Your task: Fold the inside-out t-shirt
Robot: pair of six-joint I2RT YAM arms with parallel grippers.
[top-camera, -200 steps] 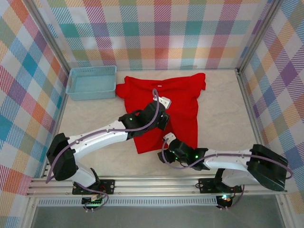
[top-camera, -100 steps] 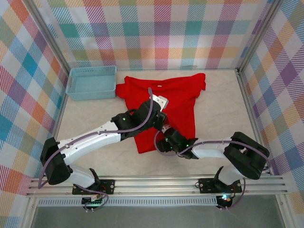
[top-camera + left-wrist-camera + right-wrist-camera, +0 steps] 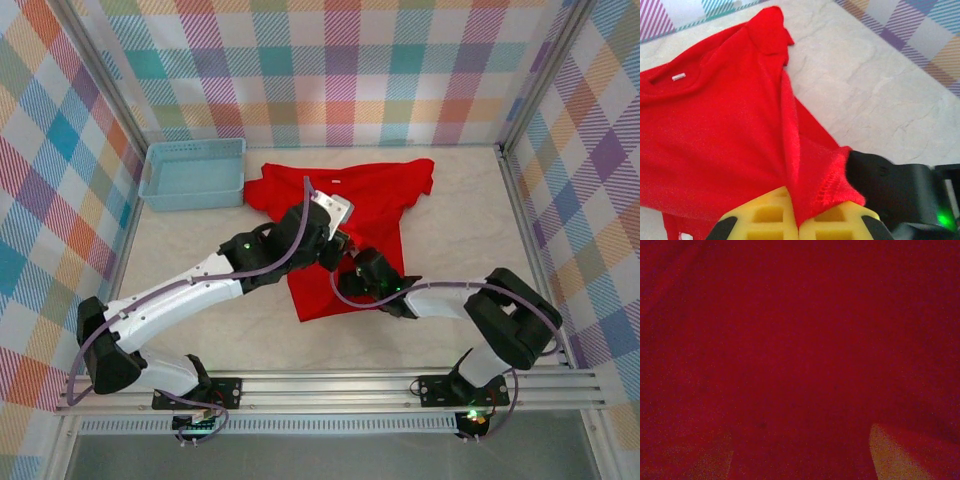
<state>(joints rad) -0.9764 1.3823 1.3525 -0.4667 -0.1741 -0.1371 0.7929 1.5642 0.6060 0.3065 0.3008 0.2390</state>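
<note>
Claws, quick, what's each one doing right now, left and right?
Left claw: closed, pinching a fold of the t-shirt.
Right claw: open, up close against the t-shirt; no grip visible.

On the surface (image 3: 460,240), toward the rear, the t-shirt (image 3: 385,195) is laid; the basket (image 3: 193,175) is set just left of it. Over the shirt's middle the left claw (image 3: 796,222) is placed, the right claw (image 3: 350,268) just beside it.

A pale, marble-veined bench (image 3: 470,220) spreads beneath and around the jaws. Pastel plaid walls (image 3: 340,70) rise beyond the jaws and on either side of them, joined at the corners by grey metal posts (image 3: 104,88). At the front a metal rail (image 3: 330,383) edges the bench. The light is even and the shadows are soft.
</note>
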